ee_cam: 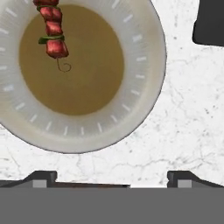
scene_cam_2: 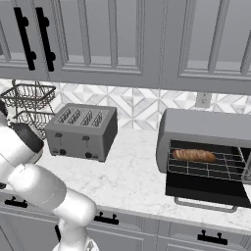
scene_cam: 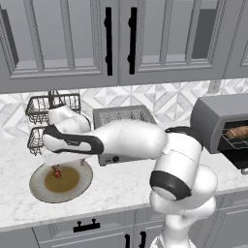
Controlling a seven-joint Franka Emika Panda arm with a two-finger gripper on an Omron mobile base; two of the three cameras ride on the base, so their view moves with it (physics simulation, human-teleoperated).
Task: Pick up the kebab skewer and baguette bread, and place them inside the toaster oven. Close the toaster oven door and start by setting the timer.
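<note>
The kebab skewer (ee_cam: 53, 33), a thin stick with red chunks, lies on the far left part of a round plate (ee_cam: 144, 87) with a brown centre; it also shows as the skewer (scene_cam: 57, 171) on the plate (scene_cam: 82, 186) at the counter's left. My gripper (ee_cam: 112, 180) hangs open above the plate's near rim with nothing between its fingertips (ee_cam: 41, 178), a short way off the skewer. The baguette bread (scene_cam_2: 193, 155) rests on the wire rack inside the toaster oven (scene_cam_2: 206, 125), seen too as the loaf (scene_cam: 237, 131). The toaster oven door (scene_cam_2: 203, 188) is folded down open.
A grey four-slot toaster (scene_cam_2: 83, 130) stands between the plate and the oven; its dark corner (ee_cam: 210, 22) is close to the plate. A two-tier wire basket (scene_cam: 51, 109) sits behind the plate against the tiled wall. Upper cabinets hang overhead.
</note>
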